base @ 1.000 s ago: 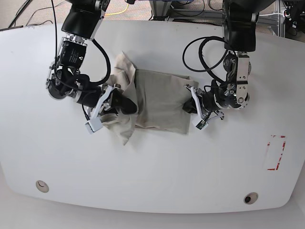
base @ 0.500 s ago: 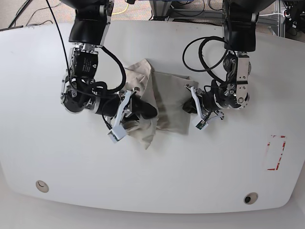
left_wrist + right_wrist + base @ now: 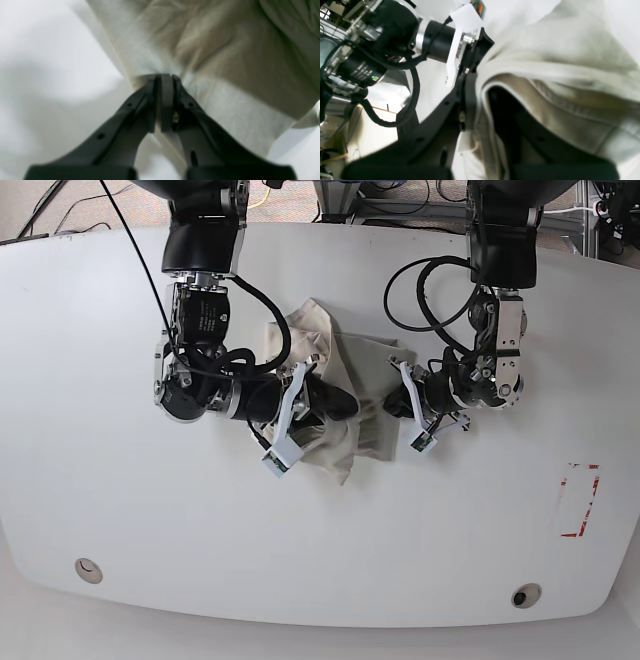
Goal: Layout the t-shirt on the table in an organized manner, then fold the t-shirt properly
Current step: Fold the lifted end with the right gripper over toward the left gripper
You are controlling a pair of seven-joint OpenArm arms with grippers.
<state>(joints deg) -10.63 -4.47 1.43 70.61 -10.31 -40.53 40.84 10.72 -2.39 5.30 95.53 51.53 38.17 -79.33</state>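
Down at the near edge of the bench (image 3: 320, 580), two small round holes sit well clear of the t-shirt (image 3: 330, 395), one toward each near corner, and a red-outlined rectangle (image 3: 578, 500) lies off to the shirt's side, beyond the left arm, nothing touching it. Moving in toward the middle, the t-shirt is bunched on the bench between the two arms, khaki-grey and heavily creased, partly doubled over itself. On one side of it the right tool (image 3: 335, 402) reaches in high above the bench, and the right wrist view shows it plainly: the dark fingers (image 3: 467, 95) are pressed together with a thick hemmed fold of the t-shirt (image 3: 557, 75) draped over and around them, so this tool is clamped on the shirt. On the opposite side, the left tool (image 3: 400, 402) meets the shirt's edge; from the left wrist camera its two black fingers (image 3: 165, 100) are closed tight with a pinch of fabric caught at the tips, the t-shirt (image 3: 212, 62) fanning away from that pinch in taut wrinkles, white bench (image 3: 50, 50) showing beside it. Farther back, past the shirt, both arms rise toward the far edge of the bench, black cables looping beside each.
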